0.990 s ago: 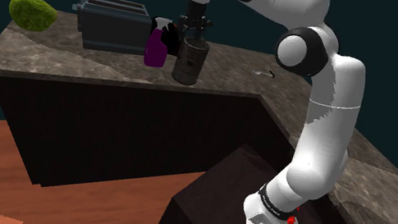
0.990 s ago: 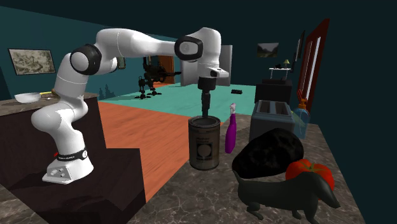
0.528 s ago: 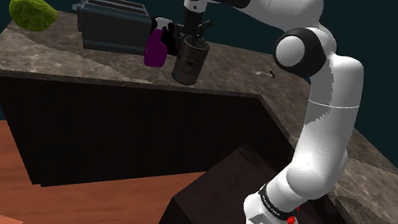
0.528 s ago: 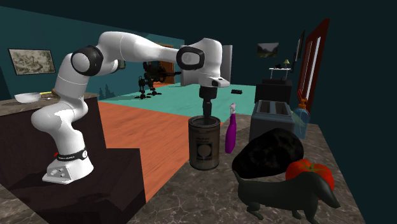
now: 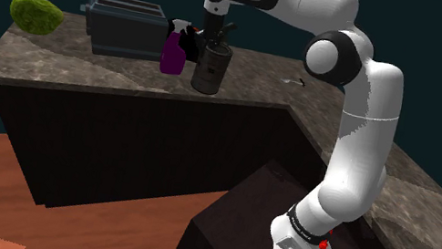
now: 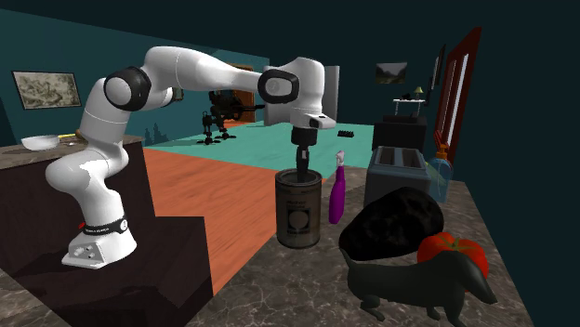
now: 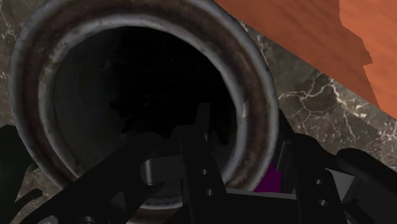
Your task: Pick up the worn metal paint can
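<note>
Gripper open, holding nothing, jaws astride the rim of the paint can, which stands mid-frame on the counter. The risk: an off-centre rim pinch could tilt it, let it slip, or knock the purple spray bottle just beside it.

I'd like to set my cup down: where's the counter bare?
Bare counter lies in front of the toaster, toward the edge, and beside the paint can, toward the arm. Crowded where spray bottle, can and toaster cluster.
</note>
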